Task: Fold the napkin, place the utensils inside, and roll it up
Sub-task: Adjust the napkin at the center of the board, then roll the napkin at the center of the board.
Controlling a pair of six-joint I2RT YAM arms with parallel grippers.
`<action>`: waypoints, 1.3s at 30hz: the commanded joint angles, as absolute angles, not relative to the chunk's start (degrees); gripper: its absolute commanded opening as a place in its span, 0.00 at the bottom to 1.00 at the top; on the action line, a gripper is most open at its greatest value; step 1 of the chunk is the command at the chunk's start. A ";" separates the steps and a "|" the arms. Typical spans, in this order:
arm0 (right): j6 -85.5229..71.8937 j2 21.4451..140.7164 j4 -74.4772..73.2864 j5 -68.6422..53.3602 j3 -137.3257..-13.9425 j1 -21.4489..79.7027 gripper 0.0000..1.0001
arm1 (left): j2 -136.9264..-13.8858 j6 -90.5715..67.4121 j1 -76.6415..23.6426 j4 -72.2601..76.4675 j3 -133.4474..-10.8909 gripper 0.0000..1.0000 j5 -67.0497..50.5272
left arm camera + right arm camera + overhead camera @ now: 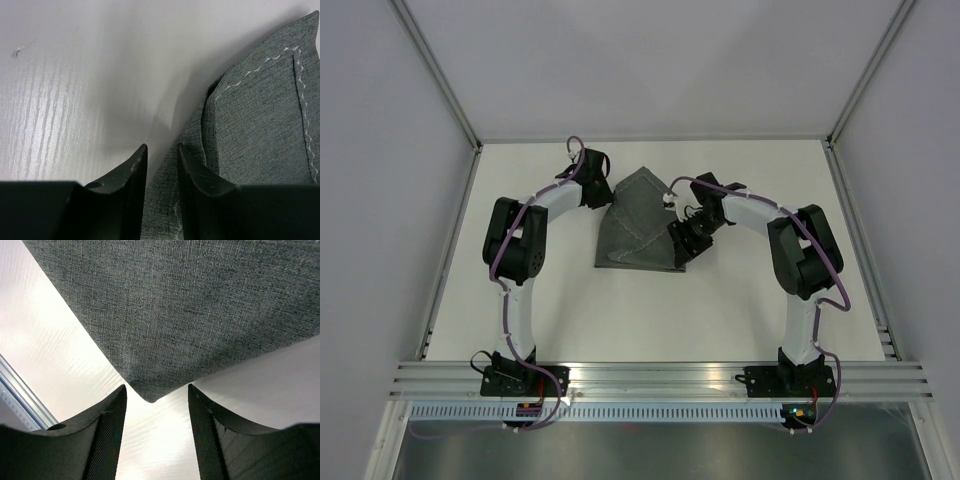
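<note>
The napkin (638, 225) is a dark grey cloth lying partly folded on the white table, with a peak at its far side. My left gripper (603, 192) is at its left edge. In the left wrist view the jaws (161, 146) stand slightly apart over the cloth's edge, and stacked layers of napkin (260, 130) with light stitching show to the right. My right gripper (678, 238) is at the napkin's near right corner. It (156, 386) is open, and the corner of the napkin (190, 305) points at the gap between its fingers. The utensils are out of view.
The white table (740, 320) has a raised frame at its left, right and far sides. An aluminium rail (660, 375) runs along the near edge, where both arm bases are bolted. A piece of rail (20, 390) shows at the left in the right wrist view.
</note>
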State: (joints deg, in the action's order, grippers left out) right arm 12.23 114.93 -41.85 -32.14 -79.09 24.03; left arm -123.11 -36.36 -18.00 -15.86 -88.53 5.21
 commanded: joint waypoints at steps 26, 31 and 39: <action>13.10 96.51 -35.60 -20.93 -74.09 22.15 0.60 | -80.79 -37.79 -10.99 -0.35 -50.37 0.51 -5.79; 13.62 93.78 -35.07 -14.95 -72.87 22.24 0.60 | -70.77 -37.97 -11.34 -0.35 -44.14 0.52 -10.27; 15.90 86.05 -31.38 -2.56 -68.30 22.76 0.60 | -55.56 -37.09 -14.41 -4.39 -41.48 0.54 -14.85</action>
